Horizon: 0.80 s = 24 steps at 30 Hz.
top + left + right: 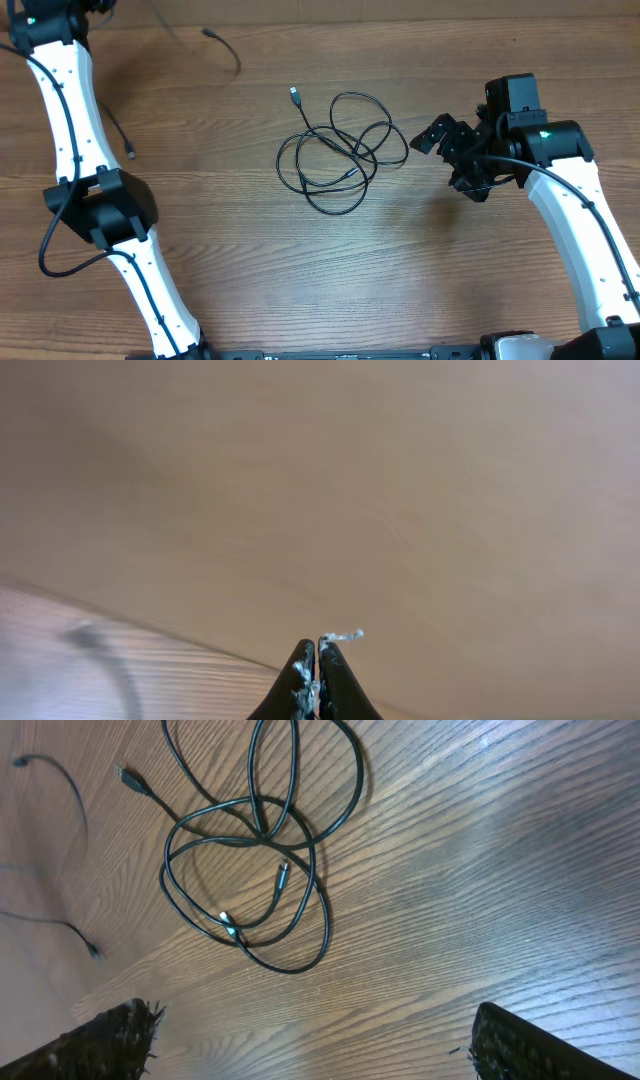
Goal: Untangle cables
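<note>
1. The left end effector [317, 652] is closed on a thin black cable. It is out of the overhead view, and its wrist camera shows mostly a plain beige surface, with a strip of desk at the lower left.
2. Two thin cords lie apart on the left part of the desk. The upper cord [222, 47] has a small plug end. The lower cord [120, 135] lies just beside the left arm [75, 120]. Neither touches the central tangle. I cannot tell whether they are task cables already freed or leads belonging to the arm.
3. The cables [355, 150] lie in the middle of the desk as a loose heap of overlapping loops.
   - One plug [294, 94] sticks out at the upper left of the heap.
   - A silver tip [228, 923] lies inside the loops.
   - Several strands cross each other near the heap's centre.
4. The right end effector [310, 1015] is wide open and holds nothing. It is near the right side of the tangle, facing it, and touches no strand.
5. Progress, as I judge it: early, or at most part done. The centre loops remain crossed and the left end effector holds a cable. What is left is to take hold of a strand or plug, draw it out of the heap, and lay each cable apart from the others.
6. No brand, label or other writing can be read in any view. The plugs are too small to show markings.
</note>
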Tool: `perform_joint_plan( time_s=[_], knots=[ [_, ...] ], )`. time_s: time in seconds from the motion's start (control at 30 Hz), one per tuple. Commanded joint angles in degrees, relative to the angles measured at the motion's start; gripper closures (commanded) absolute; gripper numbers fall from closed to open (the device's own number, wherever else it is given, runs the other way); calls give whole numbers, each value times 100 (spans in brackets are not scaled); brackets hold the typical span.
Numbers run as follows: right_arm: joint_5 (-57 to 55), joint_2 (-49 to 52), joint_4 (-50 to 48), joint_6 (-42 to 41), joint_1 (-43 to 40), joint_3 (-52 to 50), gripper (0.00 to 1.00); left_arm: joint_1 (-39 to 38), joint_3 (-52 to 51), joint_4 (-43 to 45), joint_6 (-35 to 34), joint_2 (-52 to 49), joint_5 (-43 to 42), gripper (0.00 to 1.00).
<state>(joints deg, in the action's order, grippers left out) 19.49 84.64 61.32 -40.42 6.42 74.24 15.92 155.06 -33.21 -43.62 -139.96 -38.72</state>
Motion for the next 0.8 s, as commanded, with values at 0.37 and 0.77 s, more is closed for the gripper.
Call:
perform_joint_plan(
  time_s=[0.37,0.77],
  knots=[
    [-42,-50,-11,42,-11,74,0,-918,1733,-1517,496,109,85,96],
    [-42,-50,-11,42,-11,74,0,-546,748,-4124,2538,87,4570,50]
  ],
)
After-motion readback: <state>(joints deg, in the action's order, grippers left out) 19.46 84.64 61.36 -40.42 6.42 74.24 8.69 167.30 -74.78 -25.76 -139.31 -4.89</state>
